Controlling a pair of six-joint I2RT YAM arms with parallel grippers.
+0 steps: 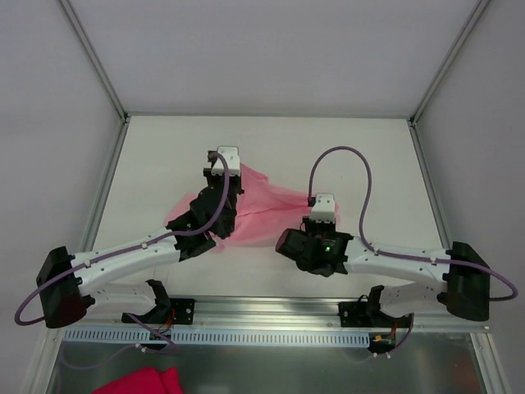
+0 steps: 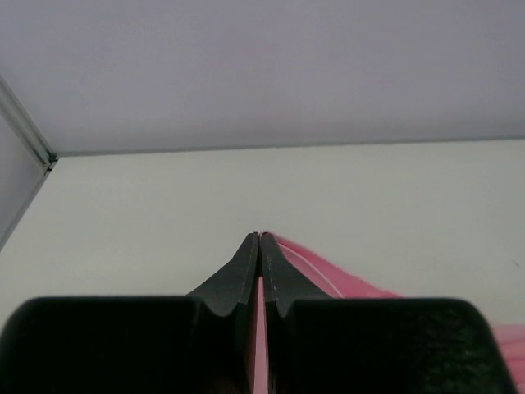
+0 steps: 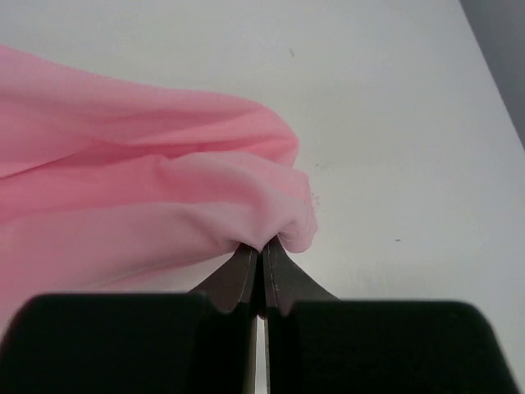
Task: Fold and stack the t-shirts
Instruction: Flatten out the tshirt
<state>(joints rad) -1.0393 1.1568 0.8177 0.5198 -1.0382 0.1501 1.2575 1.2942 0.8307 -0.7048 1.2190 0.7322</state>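
You have a pale pink t-shirt mid-table, between the two arms. The fabric is thin, soft and matte, with no print, and it is bunched into long loose folds rather than lying flat. Its long axis runs left to right. One end peaks at the far side by the left arm, the other narrows toward the right arm, and a lobe trails to the near left.

Your left gripper has its jaws pressed together with a thin strip of pink caught between the black, wedge-shaped fingers, and more shirt falls off to the right of them. Your right gripper is closed too, nipping a rounded, puckered fold at the very tips, and the cloth spreads away to its left in smooth ridges.

The table is flat, off-white and matte, with a few tiny specks. Plain pale grey walls and slim metal corner posts box it in. A purple cable loops above the right arm. A deep magenta cloth lies bunched at the near left, below the table edge.
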